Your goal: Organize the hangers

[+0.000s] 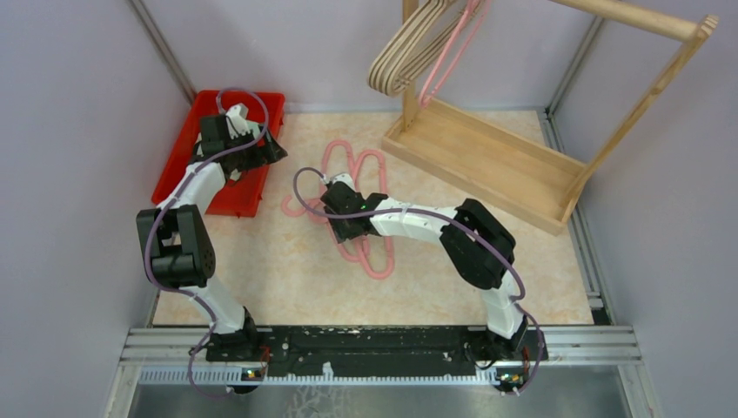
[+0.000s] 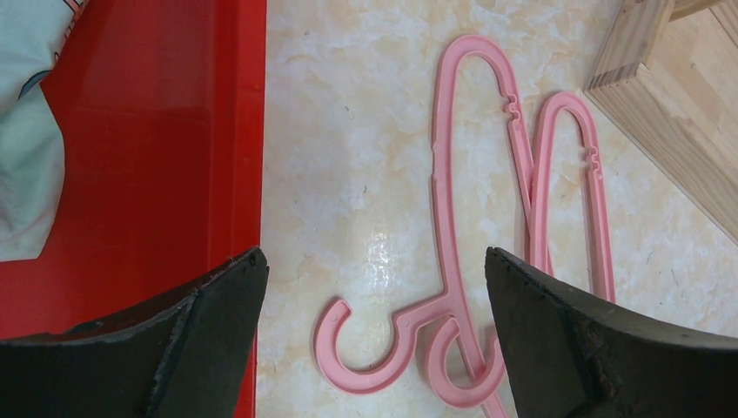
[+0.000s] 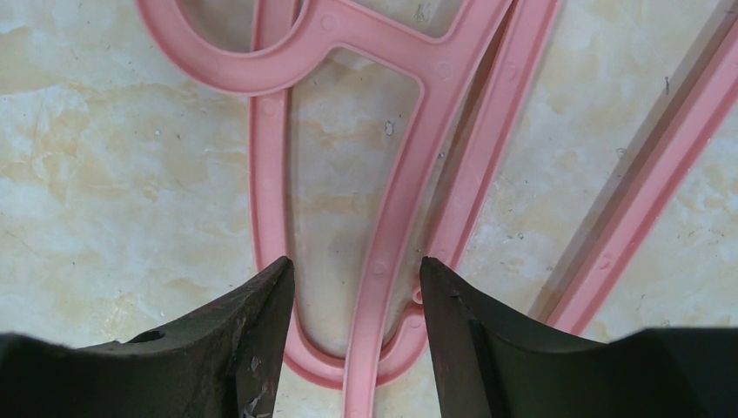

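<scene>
My right end effector (image 3: 355,266) sits narrowly open astride a pink hanger (image 3: 402,209) | step: pickup, I judge | next: close, lift toward rack (image 1: 487,157)

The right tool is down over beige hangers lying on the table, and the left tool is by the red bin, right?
No, the hangers under the right tool are pink, not beige; the right wrist view shows it. The rest holds.
</scene>
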`<act>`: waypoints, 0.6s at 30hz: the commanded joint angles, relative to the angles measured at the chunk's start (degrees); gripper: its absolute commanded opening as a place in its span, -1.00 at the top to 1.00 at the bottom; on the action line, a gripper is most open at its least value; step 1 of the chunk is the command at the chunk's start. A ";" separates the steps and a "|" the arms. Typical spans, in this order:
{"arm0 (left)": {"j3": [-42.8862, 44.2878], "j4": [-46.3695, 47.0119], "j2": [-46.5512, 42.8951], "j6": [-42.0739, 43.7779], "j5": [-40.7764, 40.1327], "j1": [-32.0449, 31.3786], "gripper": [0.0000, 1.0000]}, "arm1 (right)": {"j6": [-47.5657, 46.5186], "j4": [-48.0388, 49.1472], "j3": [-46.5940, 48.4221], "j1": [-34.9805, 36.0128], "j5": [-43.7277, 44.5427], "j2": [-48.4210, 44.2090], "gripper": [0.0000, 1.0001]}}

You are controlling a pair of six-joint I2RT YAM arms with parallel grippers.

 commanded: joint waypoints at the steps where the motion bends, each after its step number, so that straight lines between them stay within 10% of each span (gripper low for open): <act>1: -0.45 1.56 -0.08 0.14 0.22 0.01 -0.99 | 1.34 0.35 2.05 0.22 0.30 1.53 -0.11; 12: -0.89 1.59 0.28 0.15 0.34 0.21 -0.99 | 1.99 0.43 1.73 0.09 0.07 4.45 -0.07; 18: -1.07 1.61 0.13 0.29 0.22 0.51 -0.99 | 3.16 -1.47 1.05 -0.33 1.17 4.69 0.67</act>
